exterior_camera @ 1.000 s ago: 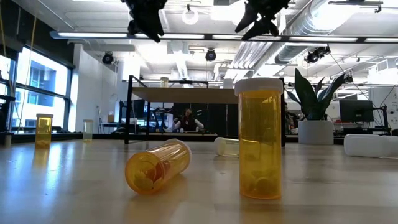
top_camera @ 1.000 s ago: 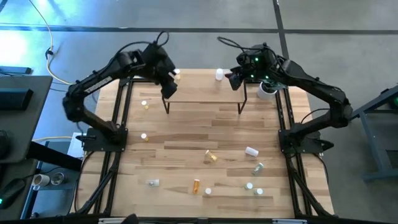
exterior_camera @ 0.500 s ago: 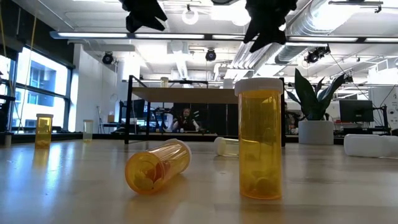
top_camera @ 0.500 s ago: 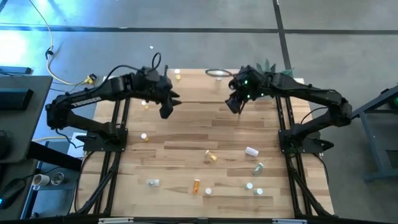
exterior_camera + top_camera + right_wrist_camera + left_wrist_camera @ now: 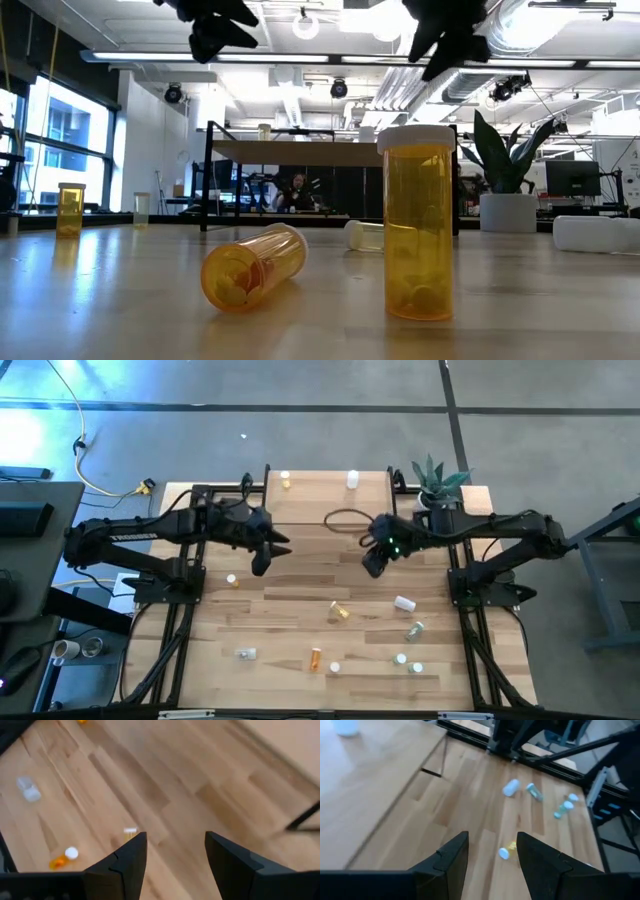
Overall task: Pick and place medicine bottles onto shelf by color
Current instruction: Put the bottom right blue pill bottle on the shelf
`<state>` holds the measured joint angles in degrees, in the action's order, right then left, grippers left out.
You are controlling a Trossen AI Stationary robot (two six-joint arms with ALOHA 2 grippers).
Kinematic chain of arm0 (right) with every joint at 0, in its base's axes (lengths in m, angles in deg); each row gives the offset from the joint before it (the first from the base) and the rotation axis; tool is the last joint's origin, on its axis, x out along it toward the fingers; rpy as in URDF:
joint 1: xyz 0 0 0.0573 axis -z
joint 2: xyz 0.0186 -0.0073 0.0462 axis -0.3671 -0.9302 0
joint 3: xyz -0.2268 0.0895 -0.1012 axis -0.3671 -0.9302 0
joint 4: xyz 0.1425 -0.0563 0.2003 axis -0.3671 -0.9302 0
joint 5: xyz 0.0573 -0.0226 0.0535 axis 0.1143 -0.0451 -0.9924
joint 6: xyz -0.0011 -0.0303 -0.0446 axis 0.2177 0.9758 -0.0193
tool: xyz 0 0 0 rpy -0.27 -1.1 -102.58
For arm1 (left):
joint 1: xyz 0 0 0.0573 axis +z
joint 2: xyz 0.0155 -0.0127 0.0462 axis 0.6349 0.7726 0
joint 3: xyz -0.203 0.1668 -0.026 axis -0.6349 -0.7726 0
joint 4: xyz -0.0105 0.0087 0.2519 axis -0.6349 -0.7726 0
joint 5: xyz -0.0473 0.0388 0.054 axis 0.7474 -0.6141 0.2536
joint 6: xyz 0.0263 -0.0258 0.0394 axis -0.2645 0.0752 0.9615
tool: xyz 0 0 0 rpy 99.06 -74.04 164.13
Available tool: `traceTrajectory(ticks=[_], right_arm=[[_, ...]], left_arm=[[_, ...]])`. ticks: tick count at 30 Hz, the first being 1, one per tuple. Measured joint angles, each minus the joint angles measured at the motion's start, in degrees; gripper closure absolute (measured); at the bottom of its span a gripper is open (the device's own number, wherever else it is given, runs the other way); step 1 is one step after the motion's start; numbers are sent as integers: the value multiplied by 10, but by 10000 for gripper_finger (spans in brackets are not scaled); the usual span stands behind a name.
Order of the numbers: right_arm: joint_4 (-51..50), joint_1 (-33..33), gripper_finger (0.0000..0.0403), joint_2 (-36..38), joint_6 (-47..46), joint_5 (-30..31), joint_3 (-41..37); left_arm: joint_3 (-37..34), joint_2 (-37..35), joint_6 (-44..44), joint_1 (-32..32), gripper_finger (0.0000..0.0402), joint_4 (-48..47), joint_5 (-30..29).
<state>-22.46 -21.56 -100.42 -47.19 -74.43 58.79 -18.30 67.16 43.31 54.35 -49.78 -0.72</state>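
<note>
Bottles [image 5: 340, 612] scattered, well below end effectors [image 5: 259, 565]

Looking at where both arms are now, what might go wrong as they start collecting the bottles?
Both grippers, left gripper and right gripper, hang open and empty over the table's middle, fairly close together, so reaching for the same central yellow bottle might bring them into collision. The lying white bottle may roll if nudged.
</note>
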Motion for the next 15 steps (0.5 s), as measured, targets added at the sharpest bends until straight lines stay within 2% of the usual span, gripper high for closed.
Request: traceTrajectory(ticks=[8, 15], right_arm=[[-62, -116, 212, 0, -133, 27, 0], [-105, -207, 212, 0, -229, -1, 0]], left_arm=[[-22, -1, -1, -47, 243, 35, 0], [-22, 1, -10, -73, 243, 35, 0]])
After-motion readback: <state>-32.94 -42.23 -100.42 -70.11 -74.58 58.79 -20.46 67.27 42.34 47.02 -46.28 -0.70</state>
